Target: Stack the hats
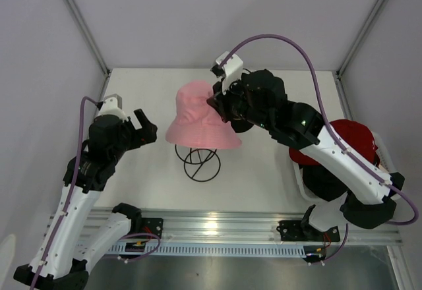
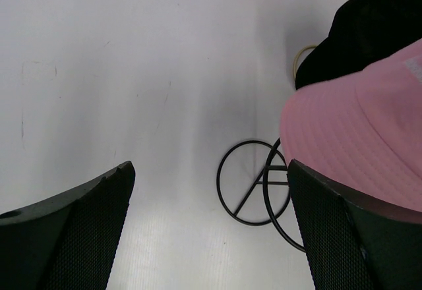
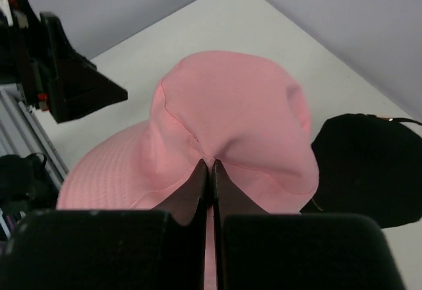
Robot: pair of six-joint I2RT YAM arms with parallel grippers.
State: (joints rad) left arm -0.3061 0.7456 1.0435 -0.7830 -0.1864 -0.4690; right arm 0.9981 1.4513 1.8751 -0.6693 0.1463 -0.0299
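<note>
The right fingers (image 3: 198,194) are pressed tight together, pinching a fold of the pink hat (image 3: 224,112) near the top of its crown. The hat hangs over the wire stand (image 2: 254,184), its brim drooping across the stand's top. The left fingers (image 2: 72,231) are spread wide with nothing in them, off to the stand's left.

The risk here is that it's a thin pinch of soft cloth. A quick swing could let the fabric slide free and drop the hat on the table (image 1: 264,178) beside the stand. Carry it low and the brim could snag the wire and tip the stand over. A black hat (image 3: 369,165) lies just behind the stand to its right, and a sagging brim could drag it along.

Some things are hard to read. I cannot tell whether the pink hat touches the stand's upper part, because the brim covers it. From above, the arm hides most of that black hat. Well to the right of the stand a red cap (image 1: 353,138) sits on something dark, and the basket (image 1: 302,183) there is largely blocked.
</note>
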